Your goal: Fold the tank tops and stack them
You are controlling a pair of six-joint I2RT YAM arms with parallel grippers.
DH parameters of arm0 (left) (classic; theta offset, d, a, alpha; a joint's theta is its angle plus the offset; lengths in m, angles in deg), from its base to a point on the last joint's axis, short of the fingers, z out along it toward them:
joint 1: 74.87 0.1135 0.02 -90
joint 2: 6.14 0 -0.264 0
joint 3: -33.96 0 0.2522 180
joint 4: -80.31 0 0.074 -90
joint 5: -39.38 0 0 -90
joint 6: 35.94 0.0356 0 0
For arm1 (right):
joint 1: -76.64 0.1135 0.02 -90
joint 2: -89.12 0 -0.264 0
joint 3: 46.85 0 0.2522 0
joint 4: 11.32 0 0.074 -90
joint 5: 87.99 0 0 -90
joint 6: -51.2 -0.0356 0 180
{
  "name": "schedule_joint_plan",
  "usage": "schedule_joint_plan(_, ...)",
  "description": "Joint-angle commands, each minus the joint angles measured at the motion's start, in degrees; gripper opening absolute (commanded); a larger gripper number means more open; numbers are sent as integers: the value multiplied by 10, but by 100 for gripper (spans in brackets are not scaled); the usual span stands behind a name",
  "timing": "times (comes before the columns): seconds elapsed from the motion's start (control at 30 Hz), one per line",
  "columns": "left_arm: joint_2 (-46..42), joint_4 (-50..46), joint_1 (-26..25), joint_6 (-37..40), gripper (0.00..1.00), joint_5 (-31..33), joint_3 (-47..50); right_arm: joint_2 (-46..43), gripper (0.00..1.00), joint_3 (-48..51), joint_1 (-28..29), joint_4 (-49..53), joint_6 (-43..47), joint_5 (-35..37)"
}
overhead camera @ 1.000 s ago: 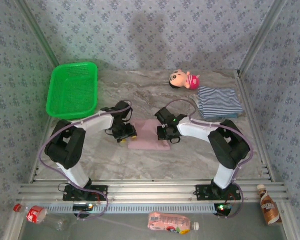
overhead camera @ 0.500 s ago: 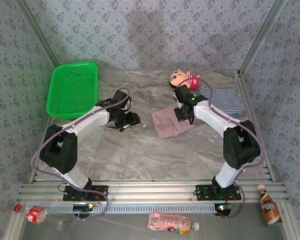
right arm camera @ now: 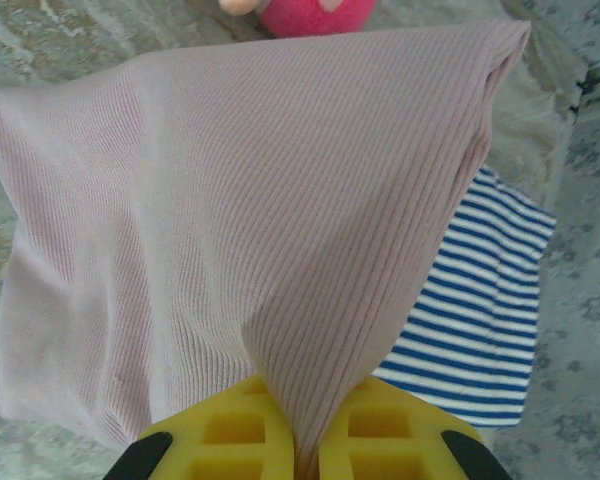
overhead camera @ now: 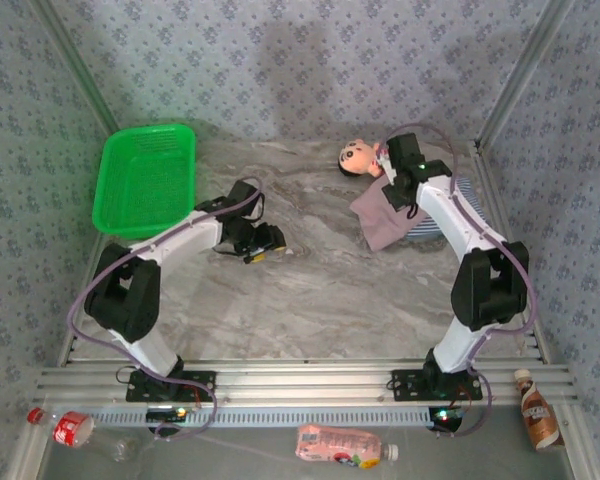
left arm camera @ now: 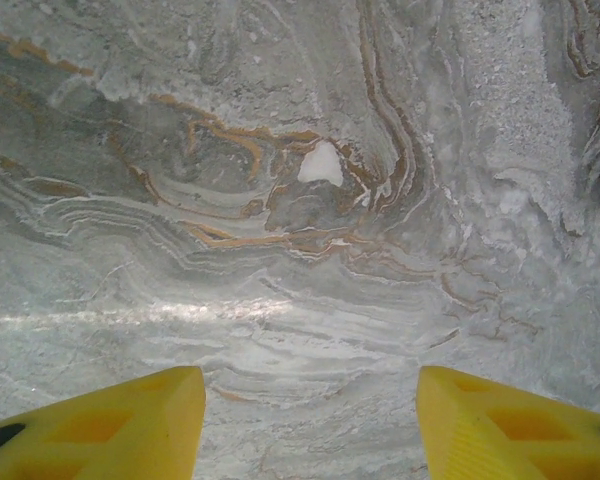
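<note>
A folded mauve-pink tank top (overhead camera: 380, 222) hangs lifted at the back right, with my right gripper (overhead camera: 396, 196) shut on its edge. In the right wrist view the pink ribbed cloth (right arm camera: 230, 200) is pinched between the yellow fingers (right arm camera: 240, 440) of that gripper (right arm camera: 305, 445) and drapes over the left part of the navy-and-white striped tank top (right arm camera: 480, 340). The striped top (overhead camera: 468, 195) lies folded on the table, partly under the right arm. My left gripper (overhead camera: 265, 243) (left arm camera: 310, 425) stands open over bare marble, holding nothing.
A pink plush doll (overhead camera: 365, 158) (right arm camera: 300, 12) lies just behind the lifted top. A green basket (overhead camera: 145, 180) sits at the back left. Bottles (overhead camera: 345, 445) (overhead camera: 540, 408) lie in front of the arm bases. Metal frame posts edge the marble table (overhead camera: 310, 300).
My right gripper has carried the pink top from the table's middle to the back right, over the striped top. The left gripper moved slightly right and stayed open.
</note>
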Motion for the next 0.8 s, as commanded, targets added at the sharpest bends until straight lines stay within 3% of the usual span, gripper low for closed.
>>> schedule_joint_plan(0.0,10,-8,4,10,58,-14,-18,16,3,-46,-20,13,47,27)
schedule_joint_plan(0.43,43,-14,2,17,58,-37,-34,21,3,-115,-65,17,97,58)
schedule_joint_plan(0.77,72,-24,-9,25,58,-48,-62,-5,3,-151,-52,26,95,55)
